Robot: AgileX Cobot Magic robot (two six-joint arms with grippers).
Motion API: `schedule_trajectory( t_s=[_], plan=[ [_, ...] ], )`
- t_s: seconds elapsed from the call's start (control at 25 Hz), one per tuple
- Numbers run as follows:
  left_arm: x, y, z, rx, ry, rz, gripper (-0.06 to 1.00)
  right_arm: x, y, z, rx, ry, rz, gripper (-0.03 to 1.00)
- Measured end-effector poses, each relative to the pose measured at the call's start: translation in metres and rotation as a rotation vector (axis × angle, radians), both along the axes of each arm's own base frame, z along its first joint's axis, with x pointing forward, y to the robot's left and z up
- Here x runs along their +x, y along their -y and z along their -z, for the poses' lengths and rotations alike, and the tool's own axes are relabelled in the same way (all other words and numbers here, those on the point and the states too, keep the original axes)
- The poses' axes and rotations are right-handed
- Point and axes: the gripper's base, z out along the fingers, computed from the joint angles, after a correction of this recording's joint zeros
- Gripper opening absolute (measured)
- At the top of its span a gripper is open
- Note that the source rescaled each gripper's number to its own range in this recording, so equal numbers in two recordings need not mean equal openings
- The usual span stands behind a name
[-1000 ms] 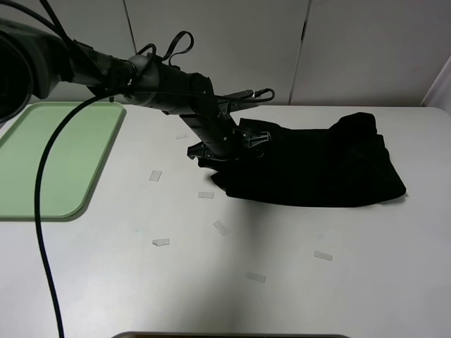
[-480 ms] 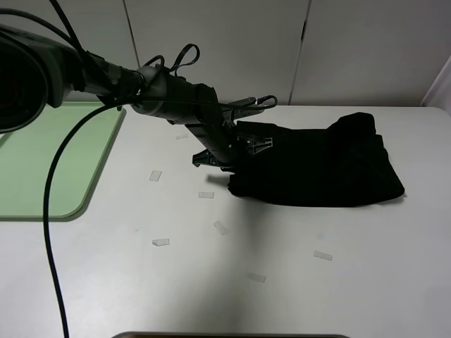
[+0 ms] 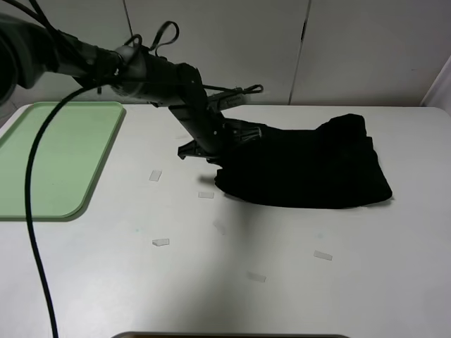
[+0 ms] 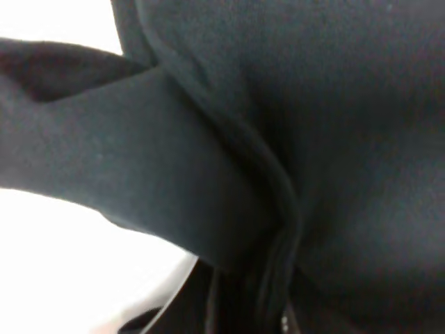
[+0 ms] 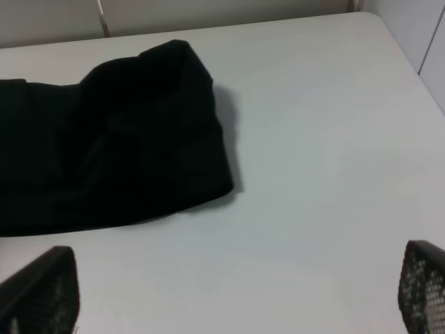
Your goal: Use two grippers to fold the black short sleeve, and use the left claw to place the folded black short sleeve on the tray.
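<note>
pinching the tray-side edge of the black short sleeve [image 3: 310, 169], left gripper [image 3: 224, 141] jaws clamp cloth; garment lies on the table [image 3: 282, 274], well apart from the tray [image 3: 49, 162] (right gripper [image 5: 240, 296]: jaws spread, empty).

A white surface [image 3: 366, 289] takes up most of the room in front of me, matte and evenly lit. Small pale scraps [image 3: 155, 175] of tape or paper lie scattered flat over it, well apart from one another. One [image 3: 206, 195] sits near the middle and another [image 3: 161, 242] lies closer to the near edge. One more [image 3: 256, 277] [image 3: 323, 255] lies nearer the near right corner. Behind the far edge stand plain off-white wall panels [image 3: 218, 35], split by a dark upright seam [image 3: 304, 35]. A dark strip [image 3: 232, 336] shows just past the near edge; I cannot tell what it is.
</note>
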Motion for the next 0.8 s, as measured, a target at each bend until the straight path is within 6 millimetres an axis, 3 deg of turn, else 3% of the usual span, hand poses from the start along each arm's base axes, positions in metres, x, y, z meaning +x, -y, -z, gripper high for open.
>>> schedule_trajectory(
  t_s=[0.32,0.8],
  plan=[
    [0.003,-0.038,-0.047,0.104,-0.003,0.053,0.10,0.000,0.000,0.000,0.000,0.000,0.000,1.00],
    [-0.009,-0.088,-0.108,0.329,-0.004,0.120,0.10,0.000,0.000,0.000,0.000,0.000,0.000,1.00]
  ],
)
